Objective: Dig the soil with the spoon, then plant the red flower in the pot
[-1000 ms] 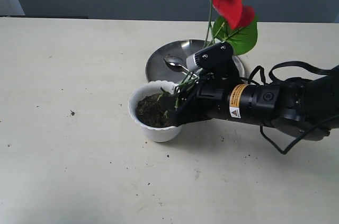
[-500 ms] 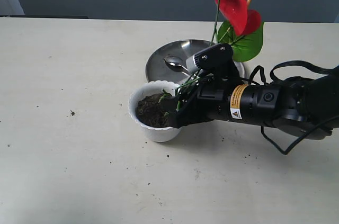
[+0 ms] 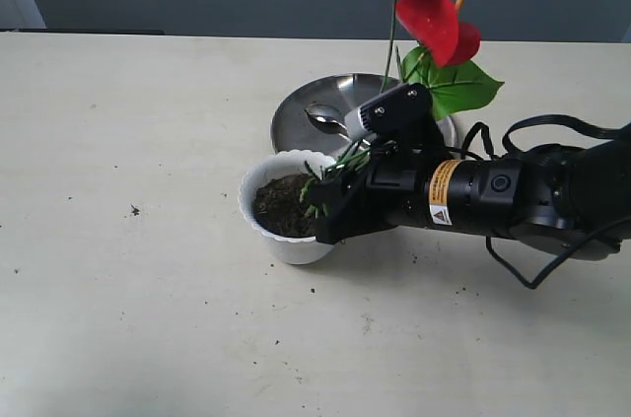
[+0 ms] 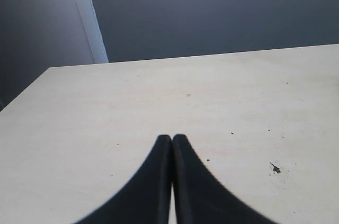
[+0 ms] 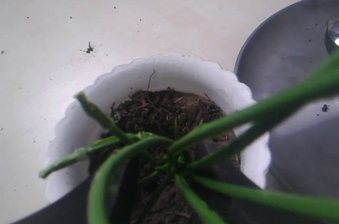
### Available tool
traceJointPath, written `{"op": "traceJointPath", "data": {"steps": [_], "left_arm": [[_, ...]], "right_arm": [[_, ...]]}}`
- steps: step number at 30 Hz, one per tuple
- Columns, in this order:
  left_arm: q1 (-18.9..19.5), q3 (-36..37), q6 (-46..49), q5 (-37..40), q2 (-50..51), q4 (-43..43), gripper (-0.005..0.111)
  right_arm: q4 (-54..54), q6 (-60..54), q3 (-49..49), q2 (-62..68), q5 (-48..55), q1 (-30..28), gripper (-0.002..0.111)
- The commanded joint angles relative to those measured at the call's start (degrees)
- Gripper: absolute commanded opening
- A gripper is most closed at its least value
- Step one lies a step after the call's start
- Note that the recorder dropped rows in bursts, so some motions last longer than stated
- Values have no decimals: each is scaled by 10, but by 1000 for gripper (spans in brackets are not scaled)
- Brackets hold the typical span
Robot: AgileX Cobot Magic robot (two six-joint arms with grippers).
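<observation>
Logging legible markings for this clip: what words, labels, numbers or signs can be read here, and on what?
On the yellow sticker on the right arm: a black warning triangle; the print is too small to read.
On the pot, spoon, steel plate and table: no text visible.
</observation>
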Motion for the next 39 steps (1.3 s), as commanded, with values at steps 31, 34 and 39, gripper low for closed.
{"op": "traceJointPath", "data": {"steps": [31,34,39], "left_arm": [[-4,-2,-2,-1,-3,-4,0],[-4,-2,-2,-1,-3,-4,0],[-4,-2,-2,-1,-3,-4,0]], "right_arm": [[-142,88,-72,95,111,35,-1],[-139,88,-72,98,111,39,-1],[-130,88,-72,98,130,39,-1]]}}
